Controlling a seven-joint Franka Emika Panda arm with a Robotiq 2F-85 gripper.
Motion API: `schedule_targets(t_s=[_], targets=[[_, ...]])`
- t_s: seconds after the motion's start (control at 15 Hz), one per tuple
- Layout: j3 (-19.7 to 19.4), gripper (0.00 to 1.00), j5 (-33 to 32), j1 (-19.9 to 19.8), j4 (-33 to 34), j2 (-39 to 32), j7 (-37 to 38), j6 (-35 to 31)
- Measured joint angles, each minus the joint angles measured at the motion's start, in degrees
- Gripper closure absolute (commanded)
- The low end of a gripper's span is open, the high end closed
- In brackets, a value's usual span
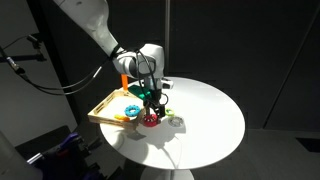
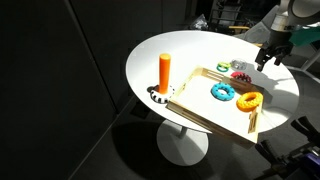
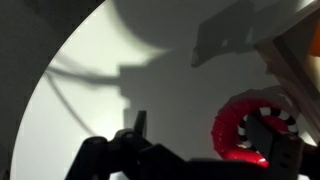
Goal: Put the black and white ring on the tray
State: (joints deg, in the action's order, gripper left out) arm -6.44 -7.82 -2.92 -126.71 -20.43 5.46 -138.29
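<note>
Gripper point(image 1: 150, 97) hangs with its fingers spread wide and nothing between them, just above a red ring point(image 3: 250, 130) on the round white table point(image 2: 150, 60).

In an exterior view, the tray point(image 2: 200, 112) holds a blue ring point(image 2: 222, 92) and, at its 4 o'clock, a yellow ring point(image 2: 248, 100). The black and white ring point(image 2: 159, 95) lies off the tray, at its 9 o'clock, at the foot of an upright orange cylinder point(image 2: 165, 72); whether around or beside it I cannot tell.

The arm point(image 1: 95, 25) comes down from 11 o'clock, wrist pointing downward.

The tray is pale wood, square and low-rimmed. The red ring looks glossy and toothed.
</note>
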Motion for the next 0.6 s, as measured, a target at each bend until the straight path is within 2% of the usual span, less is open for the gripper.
schedule_targets(t_s=[0.6], targets=[[0.00, 0.00, 0.00, 1.45, 2.53, -3.57, 0.08, 0.00]])
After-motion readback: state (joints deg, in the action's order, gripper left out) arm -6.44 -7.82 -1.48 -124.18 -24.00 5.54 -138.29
